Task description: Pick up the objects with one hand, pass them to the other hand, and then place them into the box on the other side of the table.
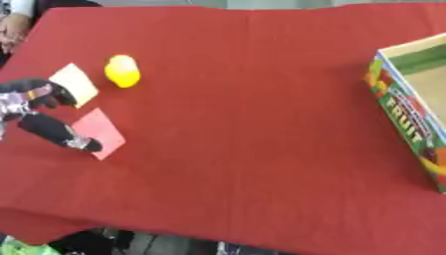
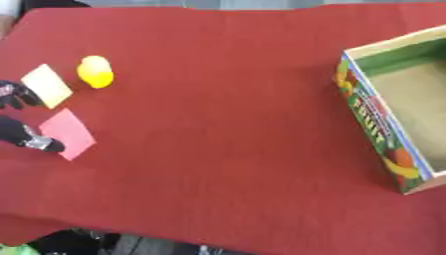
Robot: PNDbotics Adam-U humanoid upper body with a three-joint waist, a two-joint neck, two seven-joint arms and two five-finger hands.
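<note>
The left hand comes in at the far left edge of the counter, which is covered in a red cloth. Its fingers are spread wide and hold nothing: the upper finger lies over the left edge of a pale yellow card, and the lower one has its tip above the left side of a pink card. The pale yellow card lies flat just up from the pink card, the two close but apart. Just right of the pale yellow card sits a small yellow rounded object, near the card's upper corner and not touching the hand. Well apart from all of these, across a wide stretch of red cloth, an open box stands at the right edge of the counter, with a printed fruit pattern along the side facing the cards and a bare tan floor inside. The right hand shows in neither view.
</note>
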